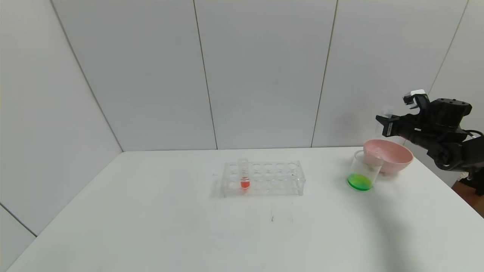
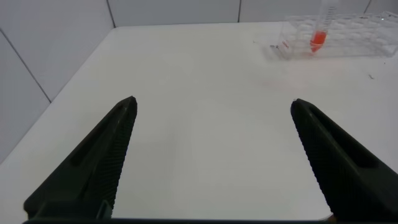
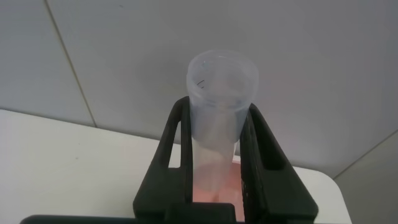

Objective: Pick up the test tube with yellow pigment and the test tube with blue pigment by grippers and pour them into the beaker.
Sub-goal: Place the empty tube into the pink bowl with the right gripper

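My right gripper [image 1: 382, 124] hangs in the air over the pink bowl [image 1: 395, 153] at the far right. In the right wrist view the right gripper [image 3: 217, 106] is shut on a clear, empty test tube [image 3: 222, 78] standing upright across its fingers, open mouth pointing up. The beaker [image 1: 363, 166] stands just in front of the bowl and holds green liquid [image 1: 359, 182]. No tube with yellow or blue liquid shows in any view. My left gripper [image 2: 212, 101] is open and empty above bare table, out of the head view.
A clear rack [image 1: 264, 177] stands mid-table with one red-orange tube [image 1: 244, 175] in its left end; both also show in the left wrist view, the rack [image 2: 354, 34] and the tube [image 2: 319, 34]. The white table [image 1: 151, 219] ends at the wall behind.
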